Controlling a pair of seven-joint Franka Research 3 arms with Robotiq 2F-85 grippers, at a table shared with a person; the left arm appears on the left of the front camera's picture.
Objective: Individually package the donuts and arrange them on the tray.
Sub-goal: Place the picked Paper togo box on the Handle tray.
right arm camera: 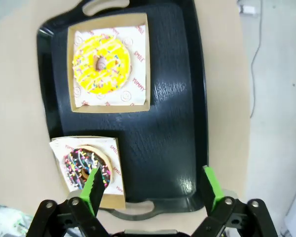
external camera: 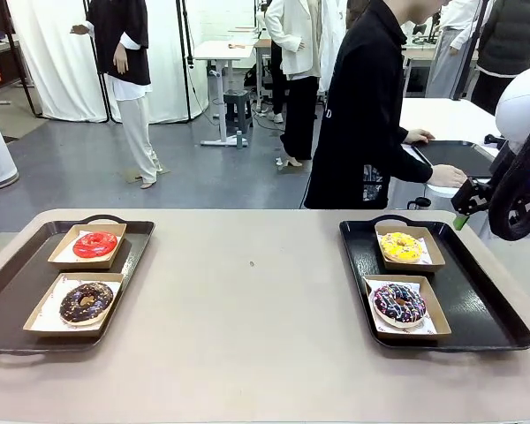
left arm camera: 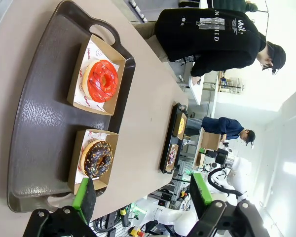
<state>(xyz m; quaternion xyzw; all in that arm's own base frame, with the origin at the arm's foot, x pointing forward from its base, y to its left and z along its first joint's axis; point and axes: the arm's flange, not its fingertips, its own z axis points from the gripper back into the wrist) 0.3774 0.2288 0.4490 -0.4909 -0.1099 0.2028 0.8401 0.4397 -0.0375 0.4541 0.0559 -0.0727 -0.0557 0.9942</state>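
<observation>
Donuts: all 4 sit boxed, 2 per tray. Right gripper [right arm camera: 150,190] hangs above the right tray [right arm camera: 172,98], jaws spread wide and empty; the sprinkled donut [right arm camera: 85,167] lies under one pad, the yellow donut [right arm camera: 101,63] in its carton beyond. Left gripper [left arm camera: 143,197] is likewise wide open and empty above the left tray [left arm camera: 44,123], with the chocolate donut [left arm camera: 95,158] nearest its pad and the red donut [left arm camera: 99,80] farther off. A person [external camera: 367,106] stands beyond the table, turned away. Risk: a descending pad could clip a carton edge and skew the arrangement, though both grippers still hover well clear of the cartons.
</observation>
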